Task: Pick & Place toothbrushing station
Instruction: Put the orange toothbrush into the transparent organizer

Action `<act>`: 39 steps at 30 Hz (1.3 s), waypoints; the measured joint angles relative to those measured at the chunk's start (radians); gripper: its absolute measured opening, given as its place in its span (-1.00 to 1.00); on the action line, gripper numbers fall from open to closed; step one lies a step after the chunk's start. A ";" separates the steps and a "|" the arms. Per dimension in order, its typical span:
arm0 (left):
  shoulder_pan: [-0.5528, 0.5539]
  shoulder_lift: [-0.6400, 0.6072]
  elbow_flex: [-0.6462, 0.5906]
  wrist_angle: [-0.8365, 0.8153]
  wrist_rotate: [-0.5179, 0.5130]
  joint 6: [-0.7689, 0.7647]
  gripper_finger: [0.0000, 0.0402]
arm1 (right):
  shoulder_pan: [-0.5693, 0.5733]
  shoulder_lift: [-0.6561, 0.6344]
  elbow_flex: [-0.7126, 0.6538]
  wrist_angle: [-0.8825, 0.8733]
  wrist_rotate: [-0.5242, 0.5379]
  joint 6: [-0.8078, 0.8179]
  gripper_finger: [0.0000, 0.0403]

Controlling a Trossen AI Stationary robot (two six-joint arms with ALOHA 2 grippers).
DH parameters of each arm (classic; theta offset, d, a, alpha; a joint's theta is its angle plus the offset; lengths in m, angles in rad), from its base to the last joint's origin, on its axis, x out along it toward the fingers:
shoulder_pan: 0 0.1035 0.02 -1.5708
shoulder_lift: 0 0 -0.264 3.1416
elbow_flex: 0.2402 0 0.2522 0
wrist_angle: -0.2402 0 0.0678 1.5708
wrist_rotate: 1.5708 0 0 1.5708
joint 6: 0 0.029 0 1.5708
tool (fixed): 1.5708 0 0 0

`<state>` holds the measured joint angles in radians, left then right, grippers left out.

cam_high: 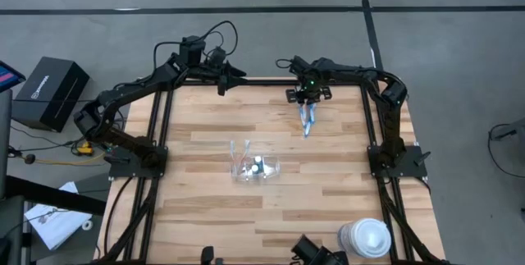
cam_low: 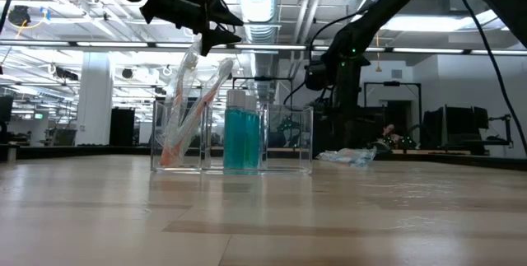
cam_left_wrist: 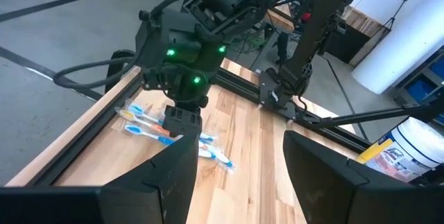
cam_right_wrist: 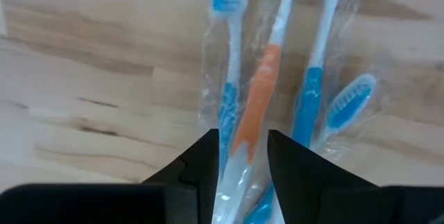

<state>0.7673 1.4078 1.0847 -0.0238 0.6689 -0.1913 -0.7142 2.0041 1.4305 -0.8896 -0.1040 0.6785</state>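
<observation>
Grey concrete floor surrounds a pale wooden table (cam_high: 205, 207) framed by black rails, with an open, ceiling-lit hall behind it in the low view. On the floor off the table's left side sits a black box (cam_high: 51, 93) with white lettering too small to read. A white round container (cam_high: 367, 238) stands at the table's near right corner; in the left wrist view a white tub (cam_left_wrist: 415, 144) carries a red-and-yellow label whose words cannot be made out.

Near the table's middle stands a clear plastic holder (cam_high: 254, 167) (its walls are almost invisible from above). The low view shows two wrapped toothbrushes (cam_low: 191, 105) leaning in one compartment and two blue-green tubes (cam_low: 244, 137) upright in the next.

Toward the far right of the table lies a loose bunch of wrapped toothbrushes (cam_high: 308, 121), blue, white and orange. The right gripper (cam_high: 308, 98) is down over this bunch. In the right wrist view its jaws stand partly apart on either side of the orange-handled toothbrush (cam_right_wrist: 253, 109), with the clear wrapper between them; whether they press it firmly cannot be told. Neighbouring blue brushes (cam_right_wrist: 312, 92) lie just beside, their ends cut off by the frame.

The left gripper (cam_high: 221, 83) hangs over the far edge of the table, well apart from both bunch and holder, jaws partly apart and holding nothing.
</observation>
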 joint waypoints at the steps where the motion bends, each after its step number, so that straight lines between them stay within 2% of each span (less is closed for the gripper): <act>1: 0.000 0.000 0.000 -0.001 0.000 0.000 0.03 | -0.001 0.000 -0.001 0.003 0.000 0.002 -0.44; 24: 0.033 0.000 0.000 -0.005 0.037 0.011 0.03 | -0.007 0.014 -0.001 0.029 -0.003 0.033 -0.46; 35: 0.048 0.000 0.000 -0.005 0.037 0.008 0.03 | -0.015 0.014 -0.001 0.038 -0.003 0.032 -0.90; 39: 0.048 0.000 0.000 -0.005 0.037 0.008 0.03 | -0.023 0.014 -0.001 0.041 -0.002 0.021 -0.99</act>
<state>0.8150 1.4075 1.0847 -0.0292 0.7055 -0.1833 -0.7367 2.0182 1.4300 -0.8488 -0.1059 0.6991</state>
